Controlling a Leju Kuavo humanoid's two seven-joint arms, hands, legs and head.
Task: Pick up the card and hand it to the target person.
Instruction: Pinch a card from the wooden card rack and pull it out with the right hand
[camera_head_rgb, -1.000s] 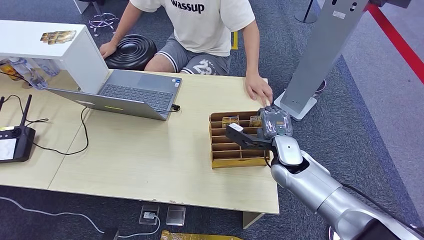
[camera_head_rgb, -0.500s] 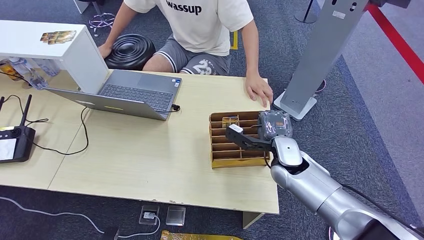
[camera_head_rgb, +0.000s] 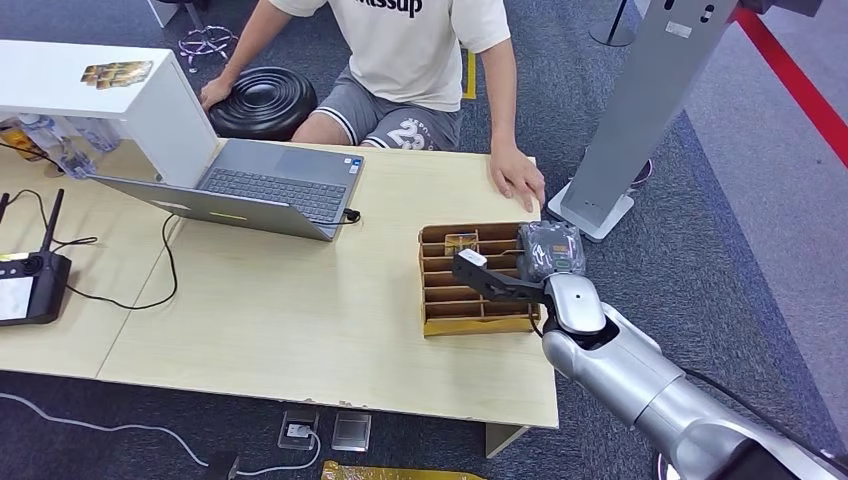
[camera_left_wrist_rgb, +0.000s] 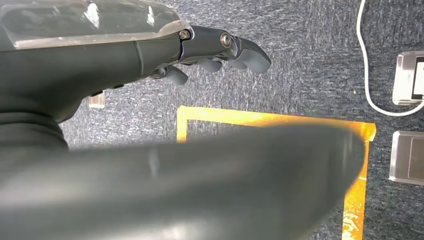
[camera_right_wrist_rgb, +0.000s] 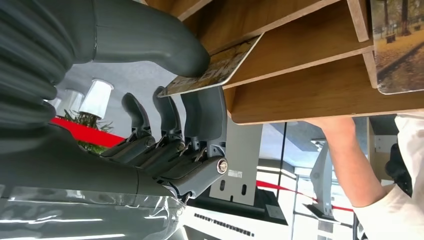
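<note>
The card (camera_right_wrist_rgb: 215, 67) is pinched between the thick grey thumb and darker fingers (camera_right_wrist_rgb: 202, 117) of the right hand (camera_head_rgb: 540, 258), at the right end of the wooden slotted organizer (camera_head_rgb: 450, 300), right of centre in the head view. Since a second ago little has shifted: the hand has eased slightly away from the person's hand (camera_head_rgb: 518, 178) resting on the tabletop (camera_head_rgb: 300, 300). The card seems gripped but not yet lifted clear, so the handover remains. The card is thin, flat and glossy with a printed picture; the organizer's dividers are matte wood. The left hand (camera_left_wrist_rgb: 220, 50) hangs over carpet, fingers extended, holding nothing.
</note>
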